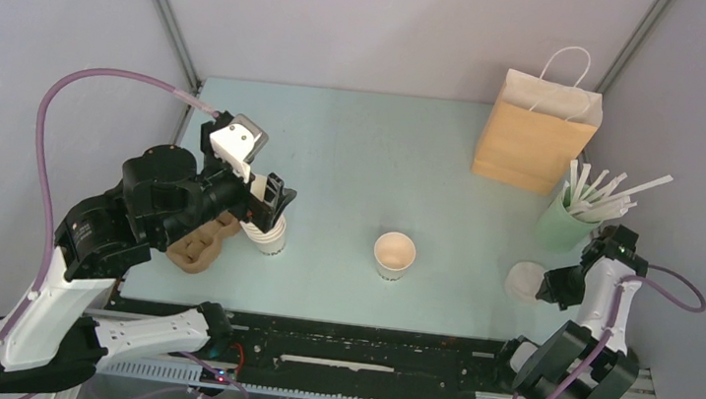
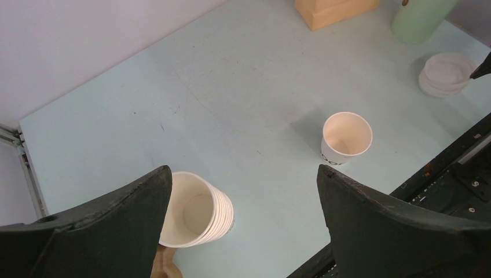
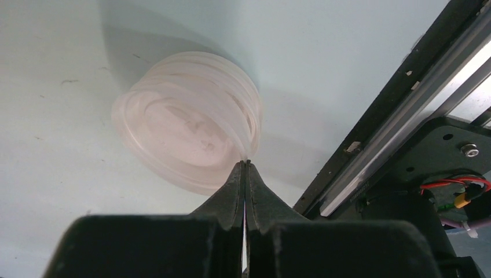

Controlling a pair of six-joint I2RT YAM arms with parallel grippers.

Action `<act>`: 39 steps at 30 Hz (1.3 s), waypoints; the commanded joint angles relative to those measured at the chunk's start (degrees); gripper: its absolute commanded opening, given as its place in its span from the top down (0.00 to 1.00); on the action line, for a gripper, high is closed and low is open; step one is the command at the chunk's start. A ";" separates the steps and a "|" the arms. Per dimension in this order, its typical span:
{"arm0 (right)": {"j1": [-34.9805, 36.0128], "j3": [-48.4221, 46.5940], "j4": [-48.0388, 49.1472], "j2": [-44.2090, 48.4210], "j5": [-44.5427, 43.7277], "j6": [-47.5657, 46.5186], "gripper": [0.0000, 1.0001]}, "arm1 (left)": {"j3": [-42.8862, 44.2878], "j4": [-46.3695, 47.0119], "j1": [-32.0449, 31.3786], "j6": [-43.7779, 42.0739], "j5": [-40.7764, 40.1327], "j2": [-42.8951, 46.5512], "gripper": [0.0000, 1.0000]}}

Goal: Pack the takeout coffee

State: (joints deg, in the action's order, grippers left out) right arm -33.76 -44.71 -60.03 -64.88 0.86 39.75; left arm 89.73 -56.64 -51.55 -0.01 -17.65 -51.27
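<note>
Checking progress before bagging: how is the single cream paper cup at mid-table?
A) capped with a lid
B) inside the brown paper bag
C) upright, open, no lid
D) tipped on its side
C: the single cream paper cup stands upright with its bare inside showing, while the translucent white plastic lids sit stacked at the right pincer.

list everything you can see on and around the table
paper cup: one, cream, no lid on it, table centre
cup stack: one stack, cream, left of centre
cup carrier: one, brown, left edge beside the cup stack
paper bag: one, brown with white handles, back right
straw holder: one, green, white straws inside, right side
lid stack: one stack, translucent white, near right
table: one, pale blue-green
left gripper: open, by the cup stack
right gripper: shut, tips at the lid stack's rim
</note>
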 commanded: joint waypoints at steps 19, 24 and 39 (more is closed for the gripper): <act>7.50 -7.08 -2.16 2.89 -10.01 -3.01 1.00 | 0.15 2.27 -0.06 -1.13 0.07 -0.16 0.00; 6.33 -6.24 -0.87 7.05 -8.39 -2.74 1.00 | -0.09 2.19 -0.05 -1.07 0.00 0.10 0.00; 15.00 -6.89 2.19 15.41 10.78 -8.76 1.00 | 4.04 2.49 -1.98 -0.25 1.31 -3.05 0.00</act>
State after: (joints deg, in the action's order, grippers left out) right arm -24.47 -50.24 -60.14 -53.28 4.84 33.08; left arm 90.37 -56.03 -52.80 0.01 -17.52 -52.69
